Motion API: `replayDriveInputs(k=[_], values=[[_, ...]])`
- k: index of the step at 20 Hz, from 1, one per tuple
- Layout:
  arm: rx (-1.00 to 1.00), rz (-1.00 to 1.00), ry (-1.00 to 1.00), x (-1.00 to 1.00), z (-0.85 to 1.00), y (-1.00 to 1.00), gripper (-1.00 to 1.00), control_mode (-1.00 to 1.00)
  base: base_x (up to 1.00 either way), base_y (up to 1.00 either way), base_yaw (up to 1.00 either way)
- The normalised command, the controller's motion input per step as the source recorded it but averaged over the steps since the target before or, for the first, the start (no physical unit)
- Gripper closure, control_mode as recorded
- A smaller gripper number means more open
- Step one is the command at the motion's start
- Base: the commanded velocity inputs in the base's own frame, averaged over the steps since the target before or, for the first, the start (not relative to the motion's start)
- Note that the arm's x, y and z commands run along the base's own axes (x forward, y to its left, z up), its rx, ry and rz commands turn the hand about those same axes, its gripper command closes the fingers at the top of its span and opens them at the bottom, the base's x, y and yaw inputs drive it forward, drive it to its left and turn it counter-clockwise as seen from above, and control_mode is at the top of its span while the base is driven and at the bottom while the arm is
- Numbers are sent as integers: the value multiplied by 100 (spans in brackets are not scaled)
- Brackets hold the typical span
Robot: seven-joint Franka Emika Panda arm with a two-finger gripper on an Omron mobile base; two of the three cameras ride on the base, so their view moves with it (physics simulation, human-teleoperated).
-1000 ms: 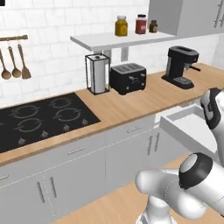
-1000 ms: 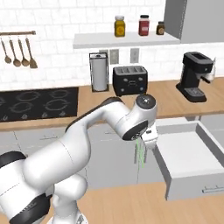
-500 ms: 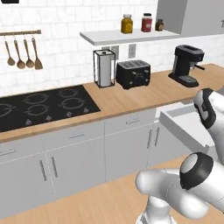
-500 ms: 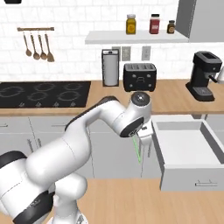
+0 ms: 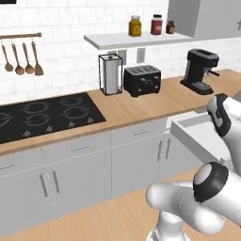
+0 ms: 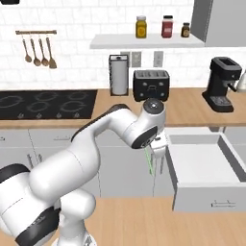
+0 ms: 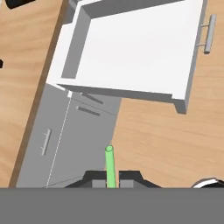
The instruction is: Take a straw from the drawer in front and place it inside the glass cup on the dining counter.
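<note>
Straw (image 7: 110,166), green and thin, is held clamped between the closed fingers of the gripper (image 7: 112,180) and is carried just beside the pulled-out drawer (image 6: 202,161), outside its pale interior, above the wooden floor (image 7: 166,144).

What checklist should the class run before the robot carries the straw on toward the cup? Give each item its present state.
1. Straw clamped between the gripper fingers: ok.
2. Straw lifted out of the drawer: ok, it hangs beside it, over the floor.
3. Drawer closed: not ok, it stands pulled out.
4. Straw upright in the grip: ok, it points down in the right base view.
5. Glass cup located: cannot tell.
6. Dining counter located: cannot tell.
</note>
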Motion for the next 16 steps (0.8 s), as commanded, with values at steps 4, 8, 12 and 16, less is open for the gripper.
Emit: replayDriveInputs(k=[4, 8, 12, 16], values=[[0, 0, 0, 0, 0, 0, 100, 100, 18, 45, 51], [0, 0, 0, 0, 0, 0, 100, 100, 0, 58, 78], [0, 0, 0, 0, 0, 0, 100, 100, 0, 46, 82], [0, 0, 0, 0, 0, 0, 100, 100, 16, 35, 78]])
